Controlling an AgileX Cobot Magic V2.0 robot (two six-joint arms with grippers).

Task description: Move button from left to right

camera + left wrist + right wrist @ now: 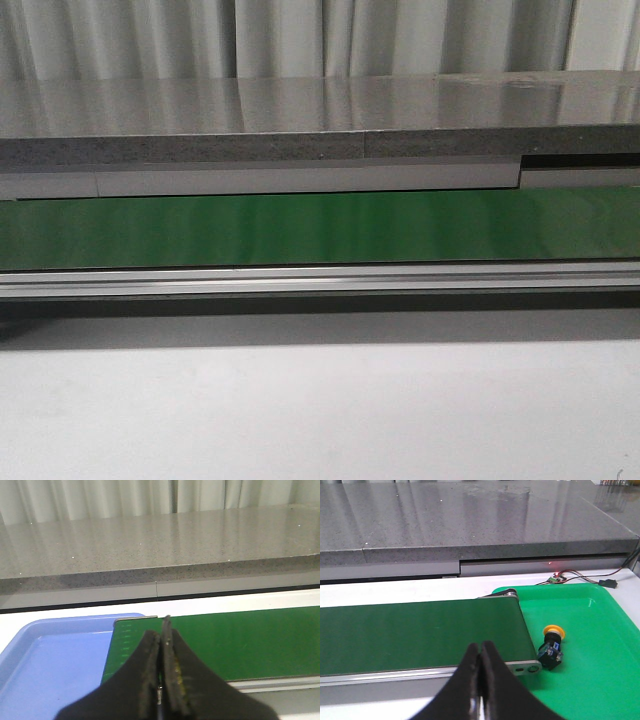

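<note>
The button, a black boxy body with an orange-yellow round top, lies on its side in the green tray, just past the end of the green conveyor belt. My right gripper is shut and empty, over the belt's near rail and apart from the button. My left gripper is shut and empty, over the other end of the belt beside an empty blue tray. Neither gripper shows in the front view, and the button is out of view there.
A grey stone counter runs behind the belt. An aluminium rail edges the belt's near side. Red and black wires with a small connector lie behind the green tray. White table surface lies in front.
</note>
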